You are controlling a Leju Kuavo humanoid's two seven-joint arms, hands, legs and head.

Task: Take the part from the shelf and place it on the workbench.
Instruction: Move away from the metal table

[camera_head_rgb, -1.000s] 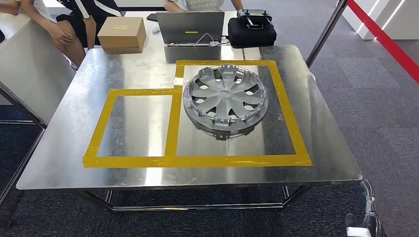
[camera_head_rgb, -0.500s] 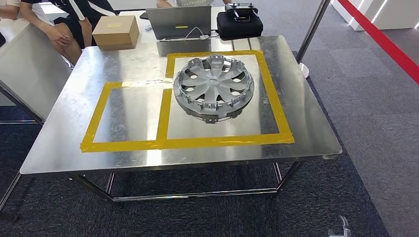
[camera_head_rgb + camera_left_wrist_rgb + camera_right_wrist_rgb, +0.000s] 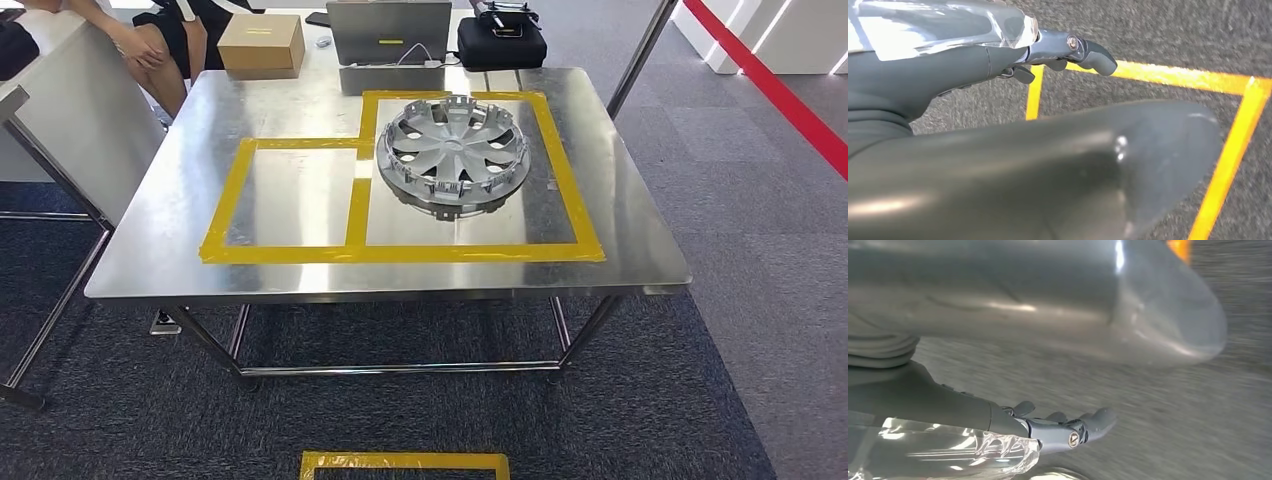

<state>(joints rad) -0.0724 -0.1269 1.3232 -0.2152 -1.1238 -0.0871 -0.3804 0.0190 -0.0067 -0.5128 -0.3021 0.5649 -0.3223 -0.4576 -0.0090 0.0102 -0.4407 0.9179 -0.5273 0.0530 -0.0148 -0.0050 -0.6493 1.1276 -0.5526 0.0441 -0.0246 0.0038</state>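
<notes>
The part, a silver wheel cover (image 3: 452,153), lies flat on the steel workbench (image 3: 300,280), inside the larger of two yellow tape rectangles (image 3: 580,215). The smaller taped rectangle (image 3: 290,195) to its left holds nothing. My left hand (image 3: 1058,52) hangs over dark carpet crossed by yellow tape lines, with its fingers stretched out and nothing in them. My right hand (image 3: 1058,427) hangs over blurred grey carpet, fingers likewise extended and holding nothing. Both hands are far from the wheel cover.
At the workbench's far edge stand a cardboard box (image 3: 262,45), a laptop (image 3: 388,20) and a black bag (image 3: 502,42). A person (image 3: 150,45) sits at the far left by a white panel (image 3: 60,110). A yellow taped mark (image 3: 405,465) lies on the carpet in front.
The camera has drawn back from the workbench, so the table looks smaller and farther, and the floor tape mark has come into view. The wheel cover has not moved on the table.
</notes>
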